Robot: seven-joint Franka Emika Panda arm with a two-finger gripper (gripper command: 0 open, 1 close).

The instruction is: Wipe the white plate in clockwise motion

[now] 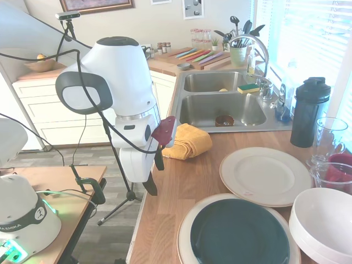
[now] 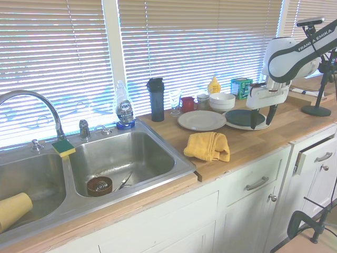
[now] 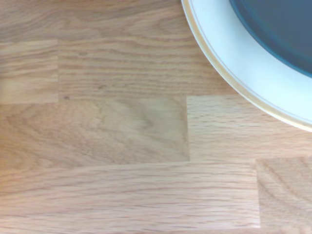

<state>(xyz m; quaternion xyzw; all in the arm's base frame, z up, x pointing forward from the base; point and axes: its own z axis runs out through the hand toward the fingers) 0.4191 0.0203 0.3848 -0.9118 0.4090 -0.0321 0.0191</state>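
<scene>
A wooden kitchen counter holds the white plate and a yellow cloth. The gripper hangs open and empty above the counter. Nothing is wiped yet; it likely needs the cloth first.

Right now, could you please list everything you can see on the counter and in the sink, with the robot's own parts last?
white plate: one, cream-white, on the counter beside the sink.
green-centred plate: one, white rim, next to the white plate.
white bowls: two, stacked, deep, by both plates.
yellow cloth: one, bunched on the counter near the sink corner.
black bottle: one, behind the white plate.
clear glasses: two, one in front of a red mug.
dish soap bottle: one, clear, at the sink's edge.
sponge: one, yellow-green, on the sink divider.
gripper: one, dark fingers, empty, above the counter edge.
</scene>
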